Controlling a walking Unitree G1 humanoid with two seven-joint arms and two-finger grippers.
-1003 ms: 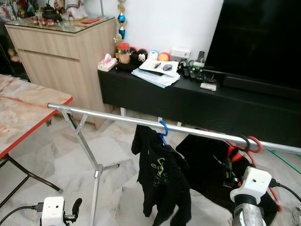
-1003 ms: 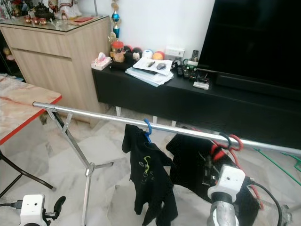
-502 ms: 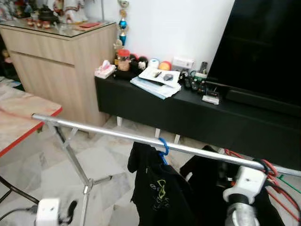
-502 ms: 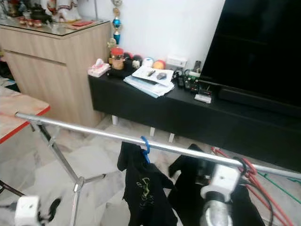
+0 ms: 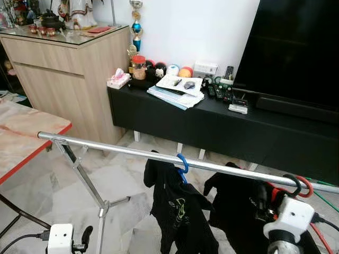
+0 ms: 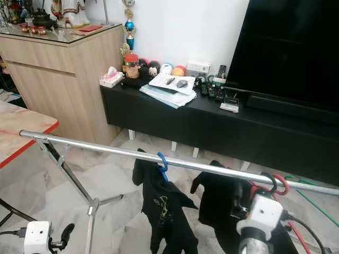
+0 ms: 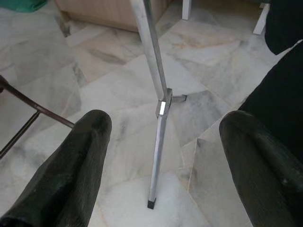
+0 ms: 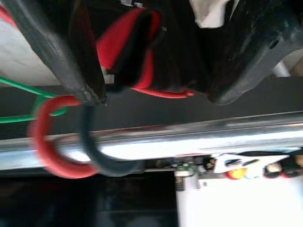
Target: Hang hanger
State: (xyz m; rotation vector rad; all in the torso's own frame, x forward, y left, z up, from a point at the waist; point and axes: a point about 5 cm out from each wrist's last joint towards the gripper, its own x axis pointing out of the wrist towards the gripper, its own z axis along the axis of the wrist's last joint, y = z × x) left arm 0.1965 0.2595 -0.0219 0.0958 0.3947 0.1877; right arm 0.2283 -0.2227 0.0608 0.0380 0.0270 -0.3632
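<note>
The hanging looked nearly finished. The black hanger (image 5: 291, 184) and a red hanger (image 5: 304, 186) beside it had their hooks over the rail (image 5: 122, 151), with a dark garment (image 5: 238, 203) below them, and a blue hanger (image 5: 183, 163) with a black shirt (image 5: 177, 203) hung further along. The right gripper (image 8: 156, 61) sat just under the rail, gripping the hangers' necks, so letting go seemingly remained. The left gripper (image 7: 163, 156) hung low above the floor (image 7: 118, 90), fingers spread and empty.
</note>
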